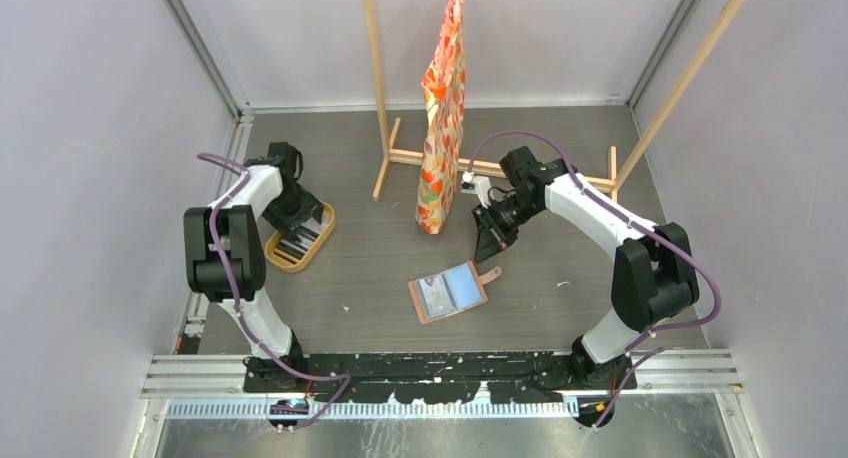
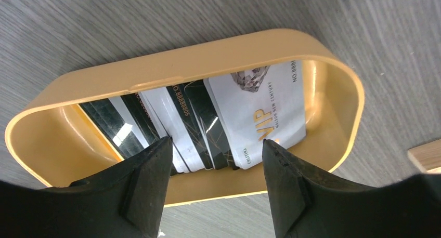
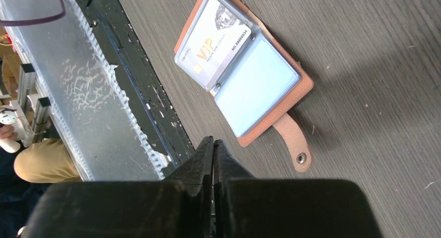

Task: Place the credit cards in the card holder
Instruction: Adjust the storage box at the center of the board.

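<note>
Poised with the left jaws spread over the yellow tray (image 2: 208,56), tips near the fanned cards (image 2: 192,129) inside. Lower toward the white card (image 2: 260,113), catch only its near edge, and pinch one card, not the pile. Hold the right jaws, pressed together and empty, clear of the open card holder (image 3: 244,77) lying flat on the surface (image 3: 364,40), one card already sleeved.

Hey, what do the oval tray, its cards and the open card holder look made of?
Tray: likely moulded plastic, maybe painted wood; smooth matte yellow, rounded rim. Cards: glossy plastic, with light glints. Card holder: leather or imitation, matte salmon-brown, metal snap on its tab; shiny clear sleeves inside.
</note>
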Tool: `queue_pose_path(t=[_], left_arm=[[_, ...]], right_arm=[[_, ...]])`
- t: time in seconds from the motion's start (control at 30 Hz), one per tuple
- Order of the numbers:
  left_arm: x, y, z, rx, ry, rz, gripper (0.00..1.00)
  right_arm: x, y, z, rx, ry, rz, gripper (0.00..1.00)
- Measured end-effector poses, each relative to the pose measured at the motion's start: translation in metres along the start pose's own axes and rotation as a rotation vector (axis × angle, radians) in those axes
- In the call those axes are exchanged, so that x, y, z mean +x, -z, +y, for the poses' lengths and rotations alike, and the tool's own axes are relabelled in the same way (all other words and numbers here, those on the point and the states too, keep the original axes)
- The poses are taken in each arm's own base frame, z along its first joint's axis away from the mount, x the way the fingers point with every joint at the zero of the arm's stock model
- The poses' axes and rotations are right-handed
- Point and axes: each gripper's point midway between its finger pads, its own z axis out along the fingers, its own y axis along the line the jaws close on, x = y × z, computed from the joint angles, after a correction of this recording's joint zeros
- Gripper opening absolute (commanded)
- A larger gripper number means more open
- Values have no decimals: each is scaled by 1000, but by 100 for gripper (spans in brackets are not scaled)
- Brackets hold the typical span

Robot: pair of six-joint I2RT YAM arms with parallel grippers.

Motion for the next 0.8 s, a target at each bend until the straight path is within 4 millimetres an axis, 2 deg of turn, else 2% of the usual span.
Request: queue_pose_path(t=[0.3,0.5,0.6,0.67,0.73,0.8], left_arm=[[17,0,9,-17,-94,30,63],[21,7,16,-11,-144,27,61],[19,12,12,15,-170,25,60],[15,16,0,68,-194,18,58],[10,18,-13,124,-204,6,49],[7,20,-25,174,-213,-3,33]], right_arm=[[0,0,1,-8,1,0,5],[0,2,4,-14,8,-5,5],[0,2,6,-19,12,-7,5],[0,2,6,-21,15,-7,5],[0,2,6,-21,18,-7,5],[0,2,6,-21,19,-7,5]])
